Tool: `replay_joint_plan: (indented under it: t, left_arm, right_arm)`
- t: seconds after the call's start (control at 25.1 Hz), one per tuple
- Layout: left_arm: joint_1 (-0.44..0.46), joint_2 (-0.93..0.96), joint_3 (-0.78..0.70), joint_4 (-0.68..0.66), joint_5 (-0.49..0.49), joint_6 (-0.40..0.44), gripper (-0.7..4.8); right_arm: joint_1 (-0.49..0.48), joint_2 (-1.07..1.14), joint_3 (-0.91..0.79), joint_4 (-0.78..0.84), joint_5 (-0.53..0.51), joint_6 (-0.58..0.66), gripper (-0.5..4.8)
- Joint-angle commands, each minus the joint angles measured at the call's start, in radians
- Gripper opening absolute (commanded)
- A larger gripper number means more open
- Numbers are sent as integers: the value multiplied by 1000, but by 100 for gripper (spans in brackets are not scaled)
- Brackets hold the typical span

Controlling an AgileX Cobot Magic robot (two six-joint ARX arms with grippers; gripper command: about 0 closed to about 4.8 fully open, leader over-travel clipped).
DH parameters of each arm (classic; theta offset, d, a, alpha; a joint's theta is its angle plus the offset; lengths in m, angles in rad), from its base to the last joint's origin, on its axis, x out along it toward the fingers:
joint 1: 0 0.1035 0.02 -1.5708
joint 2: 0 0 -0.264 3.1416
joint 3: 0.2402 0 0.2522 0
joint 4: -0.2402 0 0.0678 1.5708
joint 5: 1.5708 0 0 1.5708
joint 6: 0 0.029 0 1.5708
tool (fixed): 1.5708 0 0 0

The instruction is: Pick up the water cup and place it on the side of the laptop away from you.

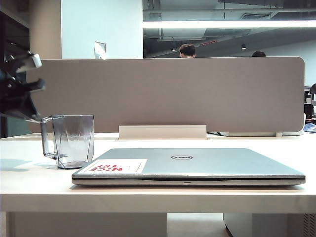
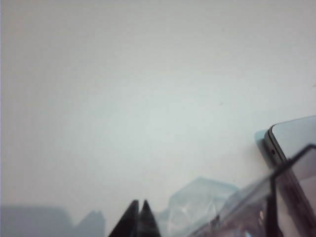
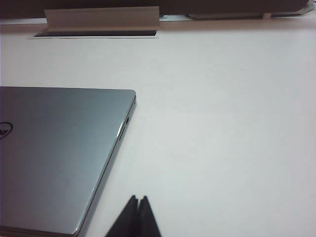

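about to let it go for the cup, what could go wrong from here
1. The left claw is shut beside the water cup; if it does not open first, it may knock the cup over.
2. The cup stands close to the laptop corner, so a nudge could push it against the lid.
3. The clear, faceted walls and thin handle may make a grip slip.
The right claw is shut, by the laptop's other edge.

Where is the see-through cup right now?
In the exterior view the water cup stands upright on the table's left side, beside the closed laptop's left corner.
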Motion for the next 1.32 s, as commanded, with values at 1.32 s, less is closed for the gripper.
replay_joint_plan:
  t: [1.32]
  left_arm:
    - [90,183,169,-327,524,134,-6]
  right_arm:
    - [1,0,-3,7,-24,1,-8]
